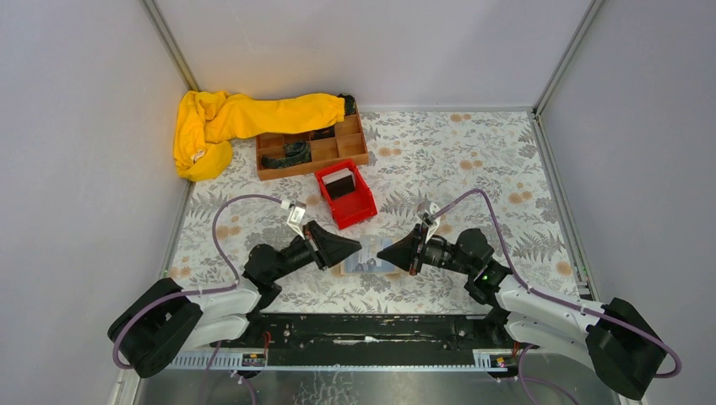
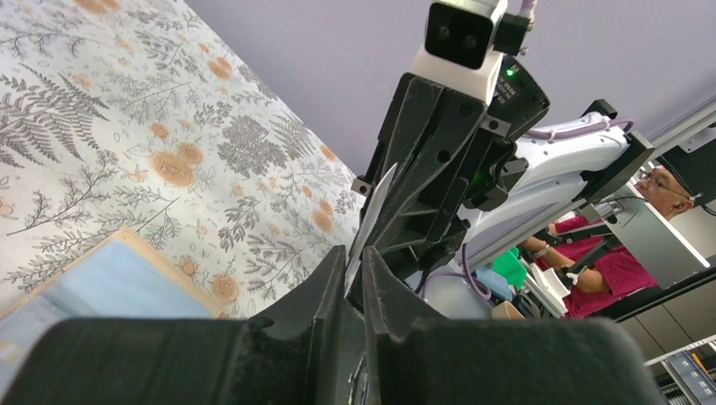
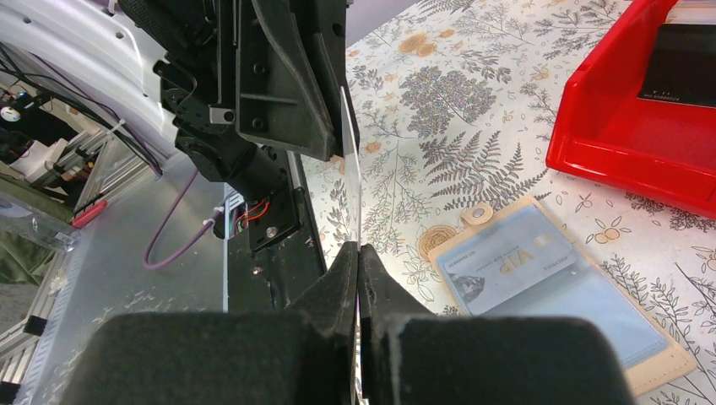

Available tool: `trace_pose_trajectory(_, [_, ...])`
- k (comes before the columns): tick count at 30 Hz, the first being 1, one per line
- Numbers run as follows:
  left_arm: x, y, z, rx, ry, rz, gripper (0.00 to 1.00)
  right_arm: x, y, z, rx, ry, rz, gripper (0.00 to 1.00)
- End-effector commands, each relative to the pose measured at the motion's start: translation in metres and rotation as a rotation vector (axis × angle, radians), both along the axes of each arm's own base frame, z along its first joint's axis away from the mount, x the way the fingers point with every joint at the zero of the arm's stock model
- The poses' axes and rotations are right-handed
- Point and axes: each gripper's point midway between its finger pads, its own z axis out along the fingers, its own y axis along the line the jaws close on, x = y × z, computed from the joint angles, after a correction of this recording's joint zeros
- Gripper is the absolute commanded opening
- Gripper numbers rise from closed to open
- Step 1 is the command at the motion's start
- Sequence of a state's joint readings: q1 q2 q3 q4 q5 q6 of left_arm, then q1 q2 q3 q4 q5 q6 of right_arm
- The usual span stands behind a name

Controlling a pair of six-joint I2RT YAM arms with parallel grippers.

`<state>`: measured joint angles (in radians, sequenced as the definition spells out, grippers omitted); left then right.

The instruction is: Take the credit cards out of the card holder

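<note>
While my right tool pinches one whitish card, only right wrist resolves card holder contents (grey card).

Card holder flat, grey card inside; whitish card held edge-on.

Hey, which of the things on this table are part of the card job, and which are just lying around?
Job: left claw, right claw, card between them, holder, card in it, red bin holding a dark card.
Lying about: tray, yellow cloth.
</note>
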<state>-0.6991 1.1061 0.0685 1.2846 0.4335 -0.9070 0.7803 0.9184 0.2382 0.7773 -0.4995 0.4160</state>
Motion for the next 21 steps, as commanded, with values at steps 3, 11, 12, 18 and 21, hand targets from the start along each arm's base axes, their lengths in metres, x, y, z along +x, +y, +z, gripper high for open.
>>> trace_pose_trajectory(3, [-0.001, 0.006, 0.035, -0.096, -0.113, 0.028, 0.22, 0.004, 0.001, 0.014, 0.039, -0.032, -0.006, 0.0])
trace_pose_trajectory(11, [-0.003, 0.003, 0.031, -0.09, -0.108, 0.0, 0.19, 0.005, 0.004, 0.016, 0.045, -0.032, -0.002, 0.0])
trace_pose_trajectory(12, [-0.004, 0.002, 0.031, -0.089, -0.109, -0.008, 0.22, 0.006, 0.004, 0.017, 0.045, -0.033, -0.004, 0.0])
trace_pose_trajectory(18, [-0.008, 0.004, 0.023, -0.085, -0.095, -0.017, 0.35, 0.008, 0.006, 0.024, 0.049, -0.047, -0.001, 0.0])
trace_pose_trajectory(21, [-0.009, 0.006, 0.022, -0.085, -0.094, -0.012, 0.35, 0.009, 0.006, 0.026, 0.049, -0.055, -0.005, 0.0])
